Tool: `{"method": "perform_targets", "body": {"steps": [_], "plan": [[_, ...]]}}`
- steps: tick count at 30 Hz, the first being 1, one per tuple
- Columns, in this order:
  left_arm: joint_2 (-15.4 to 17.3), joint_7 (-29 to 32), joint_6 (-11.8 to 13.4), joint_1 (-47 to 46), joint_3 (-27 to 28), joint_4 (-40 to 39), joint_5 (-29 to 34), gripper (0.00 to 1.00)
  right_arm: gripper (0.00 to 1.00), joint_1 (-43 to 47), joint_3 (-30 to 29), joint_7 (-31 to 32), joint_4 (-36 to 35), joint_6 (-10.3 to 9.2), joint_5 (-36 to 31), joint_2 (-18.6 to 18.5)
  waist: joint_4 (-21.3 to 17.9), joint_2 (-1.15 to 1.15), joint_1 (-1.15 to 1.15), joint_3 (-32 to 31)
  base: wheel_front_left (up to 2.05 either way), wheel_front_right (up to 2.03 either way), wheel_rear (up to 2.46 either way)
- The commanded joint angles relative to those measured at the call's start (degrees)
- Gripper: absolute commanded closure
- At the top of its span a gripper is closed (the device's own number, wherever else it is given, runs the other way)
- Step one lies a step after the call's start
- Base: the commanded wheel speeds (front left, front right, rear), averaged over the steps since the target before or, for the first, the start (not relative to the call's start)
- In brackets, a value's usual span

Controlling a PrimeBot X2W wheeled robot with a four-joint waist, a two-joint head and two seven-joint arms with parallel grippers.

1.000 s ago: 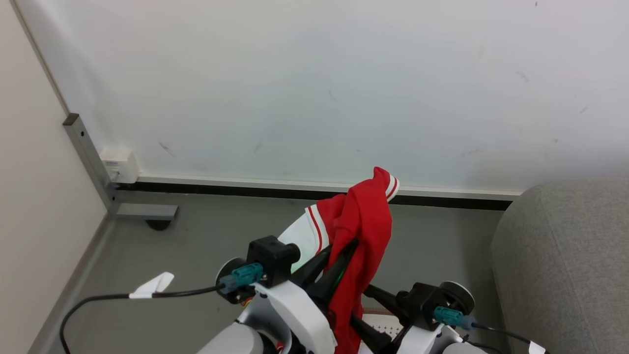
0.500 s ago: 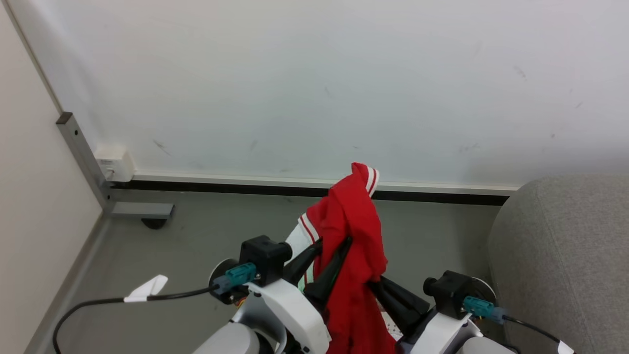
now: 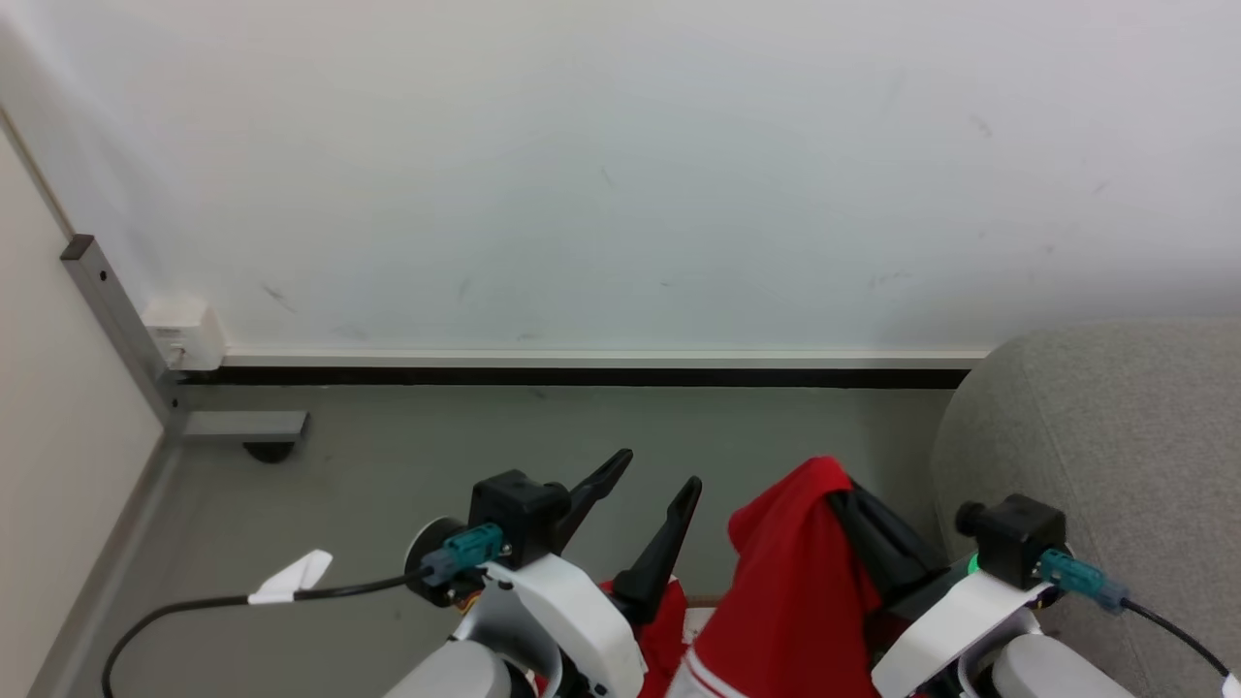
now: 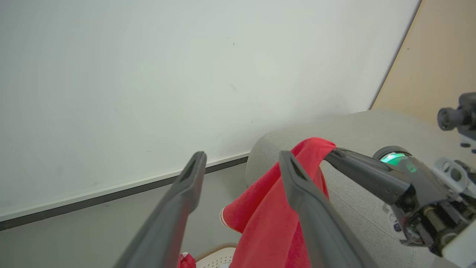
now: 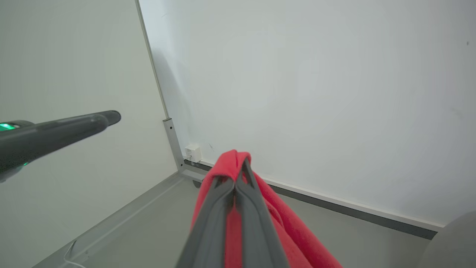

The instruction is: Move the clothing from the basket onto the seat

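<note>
Handover done: left tool (image 3: 655, 469) now gapes empty, right tool (image 5: 238, 175) pinches the soft red garment (image 3: 795, 582) lower centre, ready for the grey fabric sofa (image 3: 1115, 417).

Three views, probably the same wall (image 3: 620, 174)

Red clothing (image 3: 790, 591) hangs draped beside grey seat (image 3: 1115, 427)

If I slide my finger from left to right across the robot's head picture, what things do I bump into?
White wall box → white cable tag → left gripper → red clothing → grey sofa.
</note>
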Motion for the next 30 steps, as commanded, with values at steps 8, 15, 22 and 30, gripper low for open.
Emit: {"method": "perform_targets", "body": {"steps": [8,15,22,30], "plan": [[0.0,-0.9,0.2,0.3,-0.7,0.6,1.0,0.0,1.0,2.3,-7.7,0.0,-3.6,-0.13,-2.0,-2.8,-4.1,0.0,0.0,1.1,0.0,0.0,0.0],[-0.5,-1.5,0.2,-0.2,-1.2,1.0,1.2,0.0,1.0,2.6,-11.9,0.0,-5.7,-0.13,-3.3,-4.5,-9.0,0.0,0.0,2.1,0.0,0.0,0.0],[-0.9,-2.0,0.0,-0.6,-2.3,1.2,1.6,0.0,1.0,3.2,-15.5,0.0,-6.8,-0.13,-4.3,-6.2,-13.5,0.0,0.0,2.9,0.0,0.0,0.0],[-1.9,-2.5,-0.2,-1.5,-3.2,1.1,1.9,0.0,1.0,3.4,-18.4,0.0,-7.7,-0.13,-5.2,-7.1,-16.7,0.0,0.0,3.8,0.0,0.0,0.0]]}}
